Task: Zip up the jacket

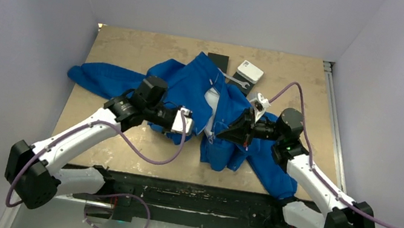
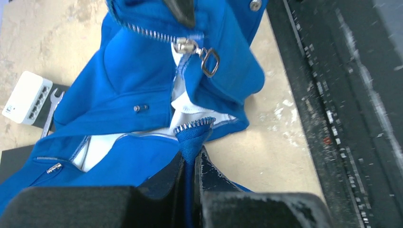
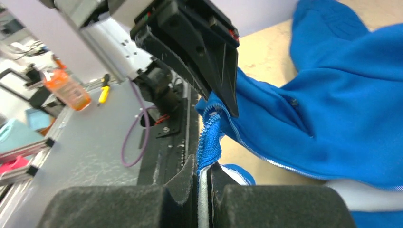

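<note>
Left wrist view shows the left gripper (image 2: pixel 192 156) pinching a loose zipper end of the jacket (image 1: pixel 192 82), heaped in the middle of the table (image 1: pixel 124 46), the right gripper (image 3: pixel 203 173) clamped on fabric just beside, so a pull apart may slip the thin edge free short of the slider (image 2: pixel 186 46).

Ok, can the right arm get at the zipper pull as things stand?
Probably, once freed: the right gripper is shut on the jacket by the zipper. The zipper pull hangs uncovered right beside its tip, so it must let go first.
</note>
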Available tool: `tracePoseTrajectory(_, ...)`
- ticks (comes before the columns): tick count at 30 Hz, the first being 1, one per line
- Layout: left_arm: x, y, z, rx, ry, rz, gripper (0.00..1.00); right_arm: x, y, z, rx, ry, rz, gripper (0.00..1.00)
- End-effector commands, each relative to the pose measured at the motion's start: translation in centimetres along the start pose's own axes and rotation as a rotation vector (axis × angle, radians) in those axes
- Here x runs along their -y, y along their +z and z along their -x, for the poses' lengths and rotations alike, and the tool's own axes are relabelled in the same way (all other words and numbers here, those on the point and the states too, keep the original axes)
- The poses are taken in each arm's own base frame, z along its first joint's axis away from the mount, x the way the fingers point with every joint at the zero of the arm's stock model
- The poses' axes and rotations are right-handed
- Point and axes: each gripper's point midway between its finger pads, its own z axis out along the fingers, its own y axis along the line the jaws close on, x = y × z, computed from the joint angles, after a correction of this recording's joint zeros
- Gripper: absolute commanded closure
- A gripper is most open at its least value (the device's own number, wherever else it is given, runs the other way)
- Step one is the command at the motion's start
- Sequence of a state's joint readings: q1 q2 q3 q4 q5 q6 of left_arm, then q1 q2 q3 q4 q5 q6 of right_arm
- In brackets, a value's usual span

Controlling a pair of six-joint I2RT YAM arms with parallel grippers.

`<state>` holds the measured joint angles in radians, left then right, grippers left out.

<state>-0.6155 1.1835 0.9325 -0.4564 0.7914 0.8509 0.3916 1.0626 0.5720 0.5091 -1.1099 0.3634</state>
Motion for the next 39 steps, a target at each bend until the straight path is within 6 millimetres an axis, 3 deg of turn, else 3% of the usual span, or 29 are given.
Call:
tracePoseTrajectory(1,1.5,-2.2,4.7,0.111,-0.062,-0.044,1.0,-3.9,0.2,3.0,0.012,-0.122,0.212,1.0)
tracePoseTrajectory(10,0.0,-4.3,10.2,0.29,-0.081,0.063,1.0,-5.6,1.8,4.8,-0.009,-0.168,0.341,1.0)
tracePoseTrajectory(15,-1.3,-5.1,11.1,0.326,-0.091,0.142,1.0,-6.1,1.9,5.3,0.003,-0.193,0.369,1.0)
tracePoseTrajectory(25,0.2,-5.0,12.5,0.408,-0.17,0.036,1.0,-9.8,1.0,5.4,0.048,-0.259,0.516,1.0)
tracePoseTrajectory(29,0.5,-5.2,13.2,0.443,-0.183,0.01,1.0,-10.1,1.4,5.6,0.04,-0.252,0.542,1.0)
tracePoseTrajectory(39,1.2,-5.2,12.6,0.429,-0.169,-0.004,1.0,-10.1,1.6,6.4,0.042,-0.319,0.548,1.0)
